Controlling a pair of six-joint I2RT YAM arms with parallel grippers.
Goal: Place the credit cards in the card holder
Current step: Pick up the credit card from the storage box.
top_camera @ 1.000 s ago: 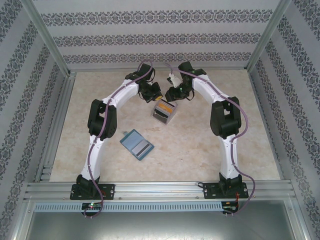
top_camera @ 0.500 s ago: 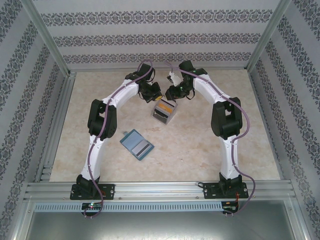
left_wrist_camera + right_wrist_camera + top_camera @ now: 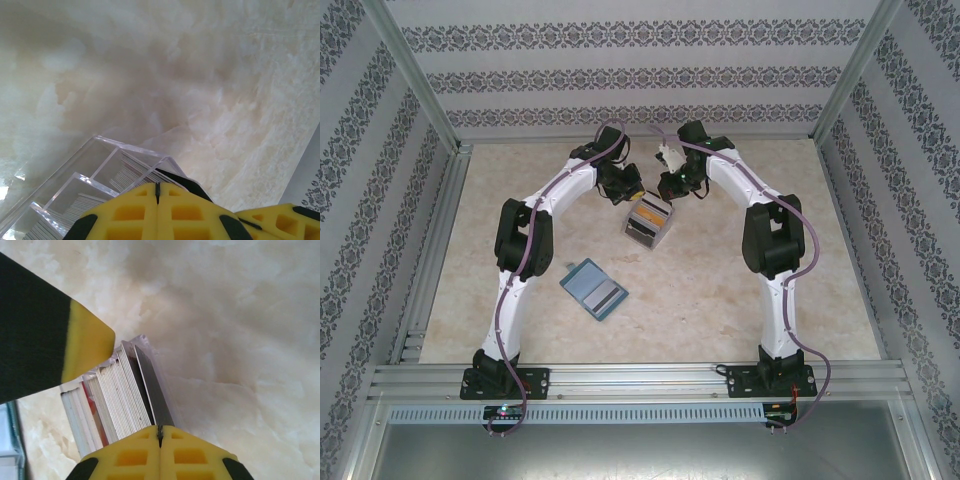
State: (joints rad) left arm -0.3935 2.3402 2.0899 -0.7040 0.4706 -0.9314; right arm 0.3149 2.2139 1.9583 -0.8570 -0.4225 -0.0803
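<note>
Marbled beige table (image 3: 720,300): the teal book-like card holder (image 3: 594,288) lies open at near left. Thin credit cards (image 3: 122,395) stand in a clear box (image 3: 95,165) farther. Right gripper (image 3: 160,427) pinches one dark card (image 3: 152,387); left gripper (image 3: 157,184) is closed, empty.

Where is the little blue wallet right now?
In the top view, the card holder lies flat on the table, a bit left of centre, nearer the front edge than the clear box of cards.

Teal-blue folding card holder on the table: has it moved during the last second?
No. The teal-blue folding card holder lies at the same place and the same angle relative to the left arm's base in the top view.
</note>
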